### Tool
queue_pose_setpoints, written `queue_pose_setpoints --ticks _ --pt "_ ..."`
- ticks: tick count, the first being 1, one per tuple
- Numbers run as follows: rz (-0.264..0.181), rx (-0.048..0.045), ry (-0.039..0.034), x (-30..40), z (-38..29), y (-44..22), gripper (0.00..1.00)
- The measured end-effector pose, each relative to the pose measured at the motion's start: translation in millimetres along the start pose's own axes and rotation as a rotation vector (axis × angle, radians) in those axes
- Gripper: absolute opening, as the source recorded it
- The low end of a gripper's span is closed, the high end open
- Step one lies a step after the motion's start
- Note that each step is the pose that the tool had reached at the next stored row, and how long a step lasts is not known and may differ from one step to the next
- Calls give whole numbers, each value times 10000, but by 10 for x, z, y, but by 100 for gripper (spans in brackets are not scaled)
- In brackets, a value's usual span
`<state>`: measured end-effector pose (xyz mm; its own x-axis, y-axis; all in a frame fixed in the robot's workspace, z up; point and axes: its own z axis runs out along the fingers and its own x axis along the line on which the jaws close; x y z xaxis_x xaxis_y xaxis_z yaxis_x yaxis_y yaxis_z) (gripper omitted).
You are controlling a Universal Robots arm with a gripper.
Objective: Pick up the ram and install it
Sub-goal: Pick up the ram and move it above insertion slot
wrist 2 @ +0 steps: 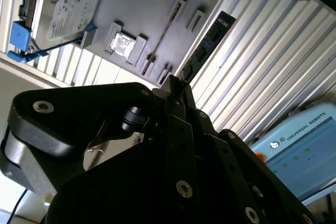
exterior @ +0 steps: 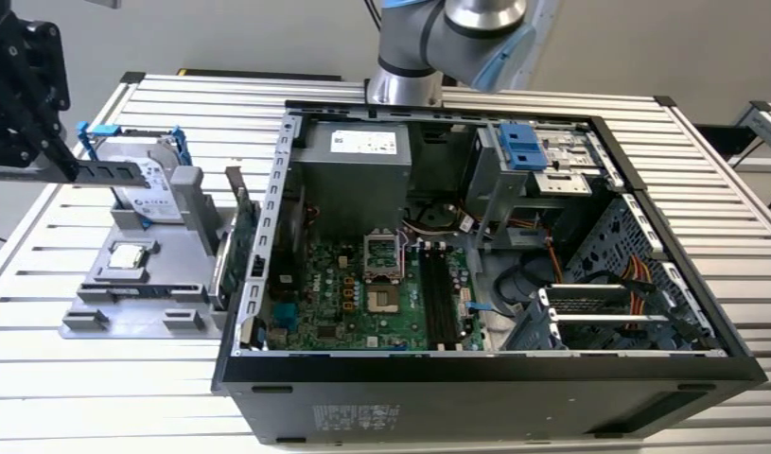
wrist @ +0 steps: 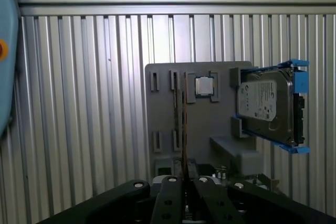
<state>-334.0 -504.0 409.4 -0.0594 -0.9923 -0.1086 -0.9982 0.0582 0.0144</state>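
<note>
1. The gripper (exterior: 67,170) is clamped near the middle of the ram (exterior: 113,172).
2. The ram is over the gray tray (exterior: 95,322), beside the drive (exterior: 151,189), on the exterior view's left of the open case (exterior: 486,388).

The pincer (wrist: 185,178) is matt black, the table (exterior: 108,397) ribbed satin metal, the holder (wrist: 163,111) matt grey plastic.
</note>
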Motion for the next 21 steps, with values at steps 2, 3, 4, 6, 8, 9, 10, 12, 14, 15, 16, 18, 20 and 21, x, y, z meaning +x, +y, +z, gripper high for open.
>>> queue_pose_setpoints --ticks 2,3,4,6,8,9,10,12,14,15,16,18,20,21 --pt "0 -1 1 -2 -1 -34 0" --pt "1 -1 2 -3 -1 -50 0" --pt "1 -1 2 -4 -1 -69 0" --pt "0 0 2 -6 -1 -104 0" --pt "1 -1 2 -8 -2 -137 0" --pt "1 -1 3 -9 -2 -152 0" --pt "0 0 2 -10 -2 -167 0" --pt "1 -1 2 -12 -2 -198 0" --pt "1 0 2 -14 -2 -228 0" --pt "1 -1 2 -15 -2 -243 0" --pt "1 -1 2 -15 -2 -257 0" --pt "1 -1 3 -17 -3 -284 0" --pt "0 -1 2 -18 -3 -310 0" --pt "0 -1 2 -19 -3 -323 0"
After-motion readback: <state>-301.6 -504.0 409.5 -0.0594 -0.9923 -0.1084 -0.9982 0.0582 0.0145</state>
